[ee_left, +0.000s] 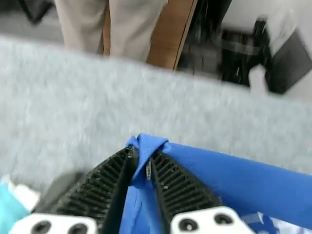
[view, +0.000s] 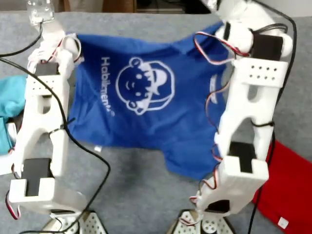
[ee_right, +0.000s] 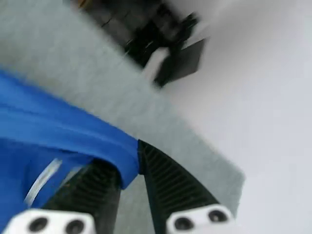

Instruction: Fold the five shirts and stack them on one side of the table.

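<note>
Blue shirt (view: 146, 112) lies spread print-up on the grey table (view: 136, 195) between the two arms. Its long axis runs side to side: the collar end seems to be toward the right arm and the hem end toward the left arm.

Left claw (view: 73, 41) is closed on a bunched far corner of the shirt. In the left wrist view, cloth (ee_left: 234, 170) is pinched between the ribbed fingers (ee_left: 109, 178), claw tip (ee_left: 141, 156), with bare table (ee_left: 73, 97) beyond.

Right claw (view: 222, 24) is closed on the other far corner, by the sleeve. In the right wrist view, the blue edge (ee_right: 48, 136) wraps over one finger (ee_right: 92, 183), claw tip (ee_right: 129, 161), with the table edge (ee_right: 48, 63) behind.

Key relation: both claws hold the same far edge, one at each end. The whole body of the shirt lies from the claws back toward the arm bases, and the near edge and one sleeve rest on the table. The far edge looks raised; how much, can't tell.

Judgement: the lengthwise fold is about to start. Both claws would need to bring the far edge toward the near edge together, keeping it taut and level. Uneven travel would skew the fold.

A teal shirt (view: 12, 102) sits beside the left arm, and a red shirt (view: 287, 185) beside the right arm base.
</note>
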{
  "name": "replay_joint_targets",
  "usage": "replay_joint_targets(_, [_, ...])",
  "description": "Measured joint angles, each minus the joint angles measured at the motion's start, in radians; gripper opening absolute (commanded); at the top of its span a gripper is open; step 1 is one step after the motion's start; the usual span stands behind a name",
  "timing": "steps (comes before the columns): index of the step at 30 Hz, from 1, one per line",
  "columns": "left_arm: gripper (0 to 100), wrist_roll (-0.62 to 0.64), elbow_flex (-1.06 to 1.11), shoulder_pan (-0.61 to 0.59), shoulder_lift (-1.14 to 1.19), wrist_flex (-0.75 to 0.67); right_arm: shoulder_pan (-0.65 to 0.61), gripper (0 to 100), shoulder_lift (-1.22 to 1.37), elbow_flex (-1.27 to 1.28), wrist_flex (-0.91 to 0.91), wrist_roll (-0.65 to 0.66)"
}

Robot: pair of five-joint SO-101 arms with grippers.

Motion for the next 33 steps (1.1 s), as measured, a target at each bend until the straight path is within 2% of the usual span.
replay_joint_targets(5, [2,-0.008,-0.037,-0.002,0.0,0.253,-0.002,0.4,-0.055,-0.003,0.23,0.13])
replay_joint_targets(8, [2,-0.074,-0.037,-0.002,0.0,0.367,-0.021,0.4,-0.114,-0.003,0.331,0.172])
replay_joint_targets(13, [2,-0.178,-0.034,-0.005,0.006,0.508,-0.032,0.4,-0.27,0.124,0.351,0.193])
replay_joint_targets(17, [2,-0.242,0.049,-0.008,0.006,0.534,-0.048,0.4,-0.451,0.405,0.333,0.218])
replay_joint_targets(23, [2,-0.273,0.163,-0.017,0.006,0.525,-0.04,0.4,-0.821,0.961,0.127,0.224])
replay_joint_targets(27, [2,-0.275,0.209,-0.017,0.006,0.511,-0.029,0.4,-1.025,1.306,0.074,0.224])
replay_joint_targets(33, [2,-0.324,0.324,-0.017,0.006,0.505,-0.026,0.4,-1.246,1.588,0.071,0.224])
